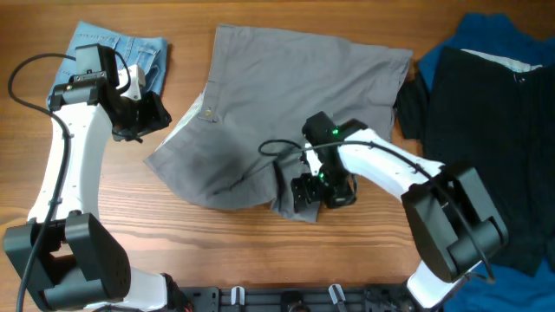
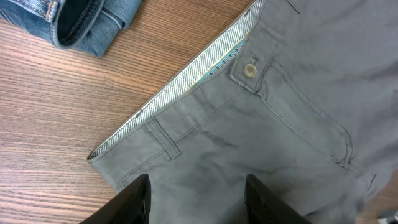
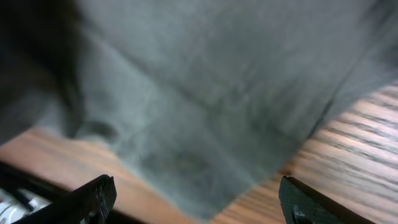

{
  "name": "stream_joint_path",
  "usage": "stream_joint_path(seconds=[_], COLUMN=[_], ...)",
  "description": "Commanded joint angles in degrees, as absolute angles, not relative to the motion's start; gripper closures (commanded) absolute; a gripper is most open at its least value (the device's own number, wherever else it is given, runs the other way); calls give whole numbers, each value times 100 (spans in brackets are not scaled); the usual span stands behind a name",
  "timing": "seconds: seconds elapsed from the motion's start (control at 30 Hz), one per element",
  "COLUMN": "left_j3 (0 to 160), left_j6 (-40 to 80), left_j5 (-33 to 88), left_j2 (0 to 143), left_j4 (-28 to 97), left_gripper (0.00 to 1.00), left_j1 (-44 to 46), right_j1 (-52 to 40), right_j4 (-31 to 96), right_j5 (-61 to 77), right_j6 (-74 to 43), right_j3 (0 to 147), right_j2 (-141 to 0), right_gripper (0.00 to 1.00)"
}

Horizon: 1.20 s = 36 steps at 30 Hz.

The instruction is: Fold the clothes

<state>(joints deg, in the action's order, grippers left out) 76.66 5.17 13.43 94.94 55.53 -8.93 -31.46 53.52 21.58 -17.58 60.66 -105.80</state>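
Wooden tabletop (image 1: 217, 251), overhead: grey shorts (image 1: 286, 95) spread at centre. Left wrist: left fingers (image 2: 138, 199) apart, above waistband (image 2: 180, 93) corner. Right wrist, blurred: right fingers (image 3: 93, 199) apart, leg hem (image 3: 205, 186) between. Step, likely: first grasp. Next: close on both edges, pull the crumpled leg out flat.

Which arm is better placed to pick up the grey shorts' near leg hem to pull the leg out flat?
Right, probably. The right tool, open, sits over that hem of the grey shorts; the left tool, also open, is at the waistband.
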Motion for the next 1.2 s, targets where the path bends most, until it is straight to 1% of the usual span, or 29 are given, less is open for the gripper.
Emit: stream_joint_path(seconds=[0.0,0.03,0.07,0.1,0.13,0.23,0.27,0.3,0.37,0.4,0.53,0.63,0.73,0.87,0.93,1.0,1.1,1.17], left_j3=[7642,7642,7642,7642,7642,7642,7642,7642,7642,7642,7642,7640,7616,7352,7148,7019,7013,7013], left_j6=[423,423,423,423,423,425,425,425,425,423,425,427,259,-296,-711,-731,-727,-703], left_j5=[1393,1391,1391,1393,1391,1391,1393,1393,1391,1391,1391,1424,1855,2056,2016,1767,1406,1417], left_j2=[9450,9450,9450,9450,9450,9450,9450,9450,9450,9450,9450,9450,9465,9673,9880,10215,10694,10945], left_j4=[5535,5533,5535,5537,5537,5537,5535,5535,5535,5535,5581,5653,5561,5052,4668,4130,3529,3350], left_gripper=[51,51,51,51,51,51,51,50,50,49,47,46,45,46,46,45,46,47], left_j1=[-873,-873,-873,-873,-873,-873,-873,-873,-873,-873,-873,-871,-777,-158,242,593,849,891], right_j1=[-3144,-3144,-3144,-3144,-3122,-2862,-2733,-2429,-1955,-1772,-644,-239,-202,-200,-207,-207,-207,-207], right_j4=[4858,4812,4792,4801,4895,5793,6204,6960,7732,7876,7955,7876,7832,7738,7669,7605,7526,7502], right_j5=[1903,1896,1800,1747,1645,742,220,-668,-1367,-1461,-1288,-945,-692,-648,-580,-545,-545,-548], right_j6=[-2119,-2115,-2110,-2102,-2106,-2473,-2856,-3573,-4248,-4368,-4217,-3420,-3009,-2943,-2845,-2847,-2840,-2840], right_j3=[5623,5596,5592,5599,5634,5959,6086,6331,6637,6720,6792,6790,6790,6790,6790,6790,6790,6790], right_j2=[-10602,-10602,-10602,-10600,-10584,-10394,-10307,-10162,-10020,-9968,-9653,-9627,-9627,-9625,-9627,-9625,-9627,-9627], right_gripper=[21,34,64,85,96,96,96,96,96,96,96,95,96,96,96,96,96,96])
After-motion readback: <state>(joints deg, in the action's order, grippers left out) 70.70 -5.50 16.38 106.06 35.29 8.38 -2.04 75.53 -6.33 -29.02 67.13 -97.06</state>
